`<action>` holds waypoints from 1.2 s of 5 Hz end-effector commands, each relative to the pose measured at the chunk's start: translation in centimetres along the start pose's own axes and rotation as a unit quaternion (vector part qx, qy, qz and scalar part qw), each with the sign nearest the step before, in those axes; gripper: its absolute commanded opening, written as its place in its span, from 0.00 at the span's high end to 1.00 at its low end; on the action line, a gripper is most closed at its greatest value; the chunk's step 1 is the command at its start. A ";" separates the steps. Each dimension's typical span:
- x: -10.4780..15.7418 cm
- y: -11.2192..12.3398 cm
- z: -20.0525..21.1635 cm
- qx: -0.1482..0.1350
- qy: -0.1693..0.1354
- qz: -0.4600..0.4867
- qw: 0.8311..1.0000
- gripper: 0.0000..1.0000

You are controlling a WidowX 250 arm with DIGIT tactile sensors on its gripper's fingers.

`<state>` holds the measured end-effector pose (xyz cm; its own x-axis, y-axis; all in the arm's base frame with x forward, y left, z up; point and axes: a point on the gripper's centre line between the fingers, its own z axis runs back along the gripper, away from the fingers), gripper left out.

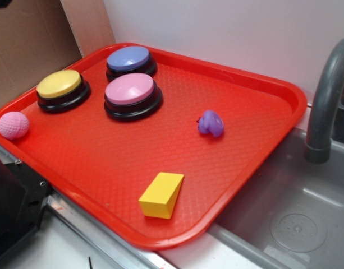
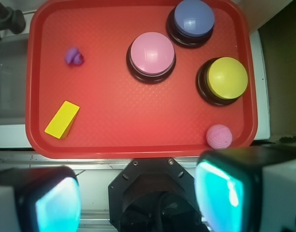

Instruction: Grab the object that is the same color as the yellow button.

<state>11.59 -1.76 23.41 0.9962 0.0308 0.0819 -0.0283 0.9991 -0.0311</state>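
Yellow wedge block (image 1: 161,194): lying free near the red tray's (image 1: 261,84) sink-side front corner. Yellow button (image 1: 60,89): far side of the tray, beside pink button (image 1: 131,96), blue-purple button (image 1: 130,61) and pink ball (image 1: 13,124); purple toy (image 1: 210,123) mid-tray. Hand (image 2: 138,198): fingers (image 2: 222,191) spread wide, empty, off the tray's edge.

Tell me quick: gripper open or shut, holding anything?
Gripper: open, fingers spread wide, holding nothing. It hangs high above the red tray, well clear of the yellow block.
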 end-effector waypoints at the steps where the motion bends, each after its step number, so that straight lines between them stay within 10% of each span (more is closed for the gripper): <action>1: 0.0 0.0 0.0 0.000 0.000 0.000 1.000 0.00; 3: 0.8 -6.4 -2.9 0.019 -0.001 0.034 0.999 0.00; 6: -0.4 -11.5 -10.2 -0.031 0.073 0.167 0.983 0.00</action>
<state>11.69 -13.23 12.37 0.9306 0.3519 -0.1003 -0.3587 0.9316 -0.0595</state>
